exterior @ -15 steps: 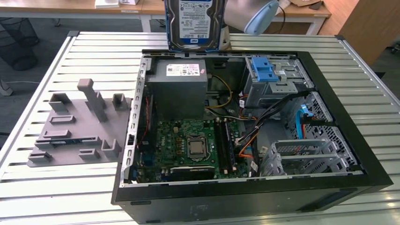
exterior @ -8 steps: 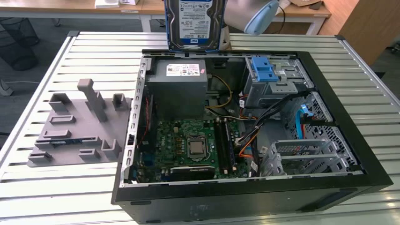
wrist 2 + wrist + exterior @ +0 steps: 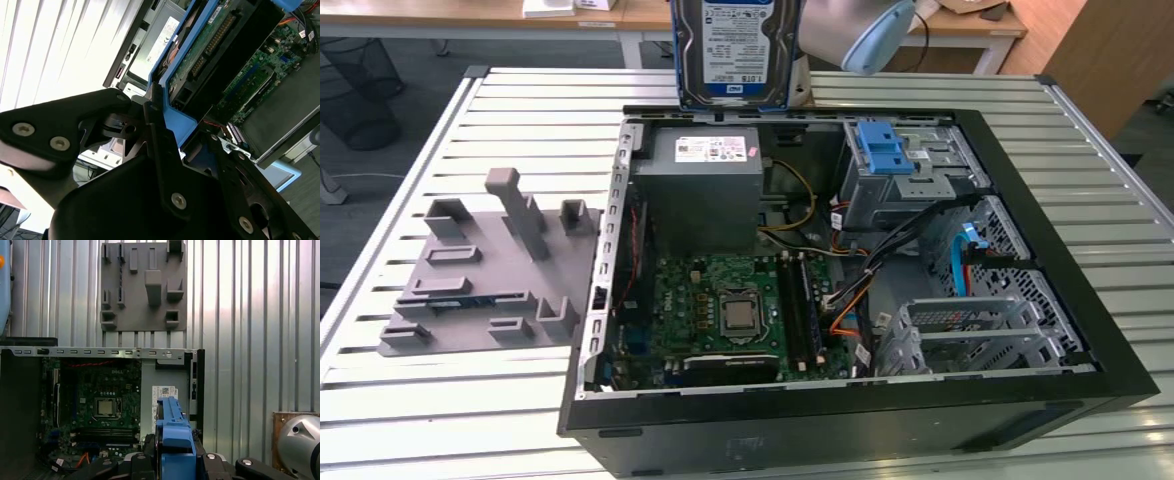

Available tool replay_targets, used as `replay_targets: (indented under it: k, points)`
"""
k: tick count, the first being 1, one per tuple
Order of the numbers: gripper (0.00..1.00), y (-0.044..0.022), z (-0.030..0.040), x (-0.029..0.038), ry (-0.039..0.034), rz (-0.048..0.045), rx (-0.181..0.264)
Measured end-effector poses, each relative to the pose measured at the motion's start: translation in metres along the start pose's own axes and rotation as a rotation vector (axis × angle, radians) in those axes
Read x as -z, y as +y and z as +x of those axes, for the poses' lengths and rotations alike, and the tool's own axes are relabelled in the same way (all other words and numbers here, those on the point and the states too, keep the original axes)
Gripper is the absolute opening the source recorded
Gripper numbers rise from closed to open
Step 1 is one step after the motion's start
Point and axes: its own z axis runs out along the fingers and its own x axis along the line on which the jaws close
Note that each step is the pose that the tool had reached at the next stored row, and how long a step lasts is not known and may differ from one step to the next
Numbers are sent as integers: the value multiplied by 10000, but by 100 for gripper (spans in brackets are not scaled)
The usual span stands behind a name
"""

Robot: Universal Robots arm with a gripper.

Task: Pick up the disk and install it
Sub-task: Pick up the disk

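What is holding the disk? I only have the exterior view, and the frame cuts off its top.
Observer: The gripper. In the second wrist view its black fingers clamp the disk by its blue carrier bracket.
Operator: I see the label side. What is on the back?
Observer: A bare green circuit board with a connector row.
Operator: What lies under it?
Observer: In the first wrist view the bracket's edge lines up over the grey power supply, next to the motherboard.
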Motion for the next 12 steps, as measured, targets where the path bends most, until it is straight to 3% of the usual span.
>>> replay_targets:
  k: [12]
  points:
    - [36, 0, 75, 0, -1, 0, 0]
